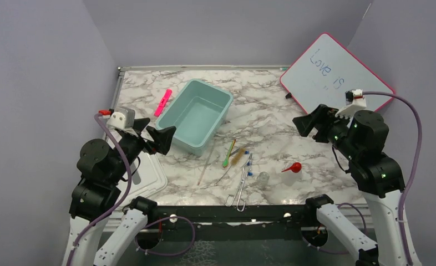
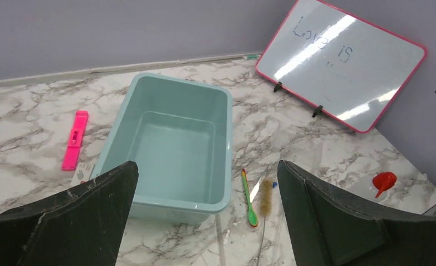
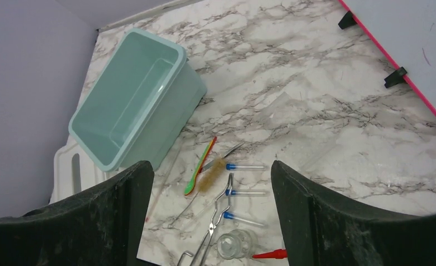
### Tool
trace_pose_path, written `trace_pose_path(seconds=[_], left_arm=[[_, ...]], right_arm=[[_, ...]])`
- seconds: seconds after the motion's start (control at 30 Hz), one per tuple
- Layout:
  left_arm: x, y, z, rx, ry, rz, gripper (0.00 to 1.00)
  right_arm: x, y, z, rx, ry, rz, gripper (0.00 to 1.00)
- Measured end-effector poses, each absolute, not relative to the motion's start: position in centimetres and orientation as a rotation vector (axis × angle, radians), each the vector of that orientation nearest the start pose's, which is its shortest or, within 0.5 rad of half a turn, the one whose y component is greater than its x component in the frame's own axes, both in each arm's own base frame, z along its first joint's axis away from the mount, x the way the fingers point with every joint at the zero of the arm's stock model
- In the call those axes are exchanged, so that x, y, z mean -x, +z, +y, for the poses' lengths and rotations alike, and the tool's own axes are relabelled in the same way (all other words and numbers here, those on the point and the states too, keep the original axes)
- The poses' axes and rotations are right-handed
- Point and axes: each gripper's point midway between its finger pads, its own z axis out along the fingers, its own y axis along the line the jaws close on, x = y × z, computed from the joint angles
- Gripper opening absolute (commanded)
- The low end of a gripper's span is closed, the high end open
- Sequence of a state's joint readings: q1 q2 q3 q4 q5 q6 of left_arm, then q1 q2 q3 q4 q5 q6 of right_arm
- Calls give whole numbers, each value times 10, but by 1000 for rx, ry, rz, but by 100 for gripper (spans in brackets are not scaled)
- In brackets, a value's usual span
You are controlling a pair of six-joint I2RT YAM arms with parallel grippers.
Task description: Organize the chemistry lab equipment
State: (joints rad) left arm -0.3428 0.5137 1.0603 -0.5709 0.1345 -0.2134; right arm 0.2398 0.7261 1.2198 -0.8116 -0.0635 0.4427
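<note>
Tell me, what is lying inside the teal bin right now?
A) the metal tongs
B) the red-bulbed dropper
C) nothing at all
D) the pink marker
C: the teal bin shows a bare floor in all three views, while the red-bulbed dropper, metal tongs and pink marker lie outside it on the marble tabletop.

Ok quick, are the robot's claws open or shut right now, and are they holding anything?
Left claw: open, holding nothing.
Right claw: open, holding nothing.

The marble-look table (image 1: 271, 119) is glossy, the teal bin (image 1: 196, 117) smooth plastic, the tongs (image 1: 242, 185) shiny metal, the vessel (image 1: 263, 178) clear glass.
</note>
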Motion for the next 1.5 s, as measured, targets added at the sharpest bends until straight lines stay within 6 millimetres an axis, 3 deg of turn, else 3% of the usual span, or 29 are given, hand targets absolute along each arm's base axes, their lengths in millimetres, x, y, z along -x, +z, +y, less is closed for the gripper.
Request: trace_pose_path(seconds=[0.13, 0.27, 0.57, 0.83, 1.07, 1.2, 1.5], left_arm=[[-188, 379, -107, -226, -573, 1576, 99], [-186, 380, -112, -248, -601, 1542, 99], [-183, 367, -132, -319, -701, 1498, 99], [-195, 331, -145, -354, -743, 1573, 99], [-205, 302, -149, -339, -753, 1632, 99], [-210, 296, -154, -330, -780, 1647, 97], [-214, 280, -205, -412, -1071, 1717, 94]], right_arm=[[-220, 337, 83, -158, 517, 1940, 91], [-220, 319, 86, -149, 523, 1983, 92], [-226, 247, 79, -243, 435, 2195, 81], [-222, 188, 60, -390, 265, 2363, 78], [-218, 182, 47, -524, 194, 2352, 87], [-213, 164, 48, -618, 190, 2404, 88], [-214, 131, 52, -800, 113, 2544, 88]])
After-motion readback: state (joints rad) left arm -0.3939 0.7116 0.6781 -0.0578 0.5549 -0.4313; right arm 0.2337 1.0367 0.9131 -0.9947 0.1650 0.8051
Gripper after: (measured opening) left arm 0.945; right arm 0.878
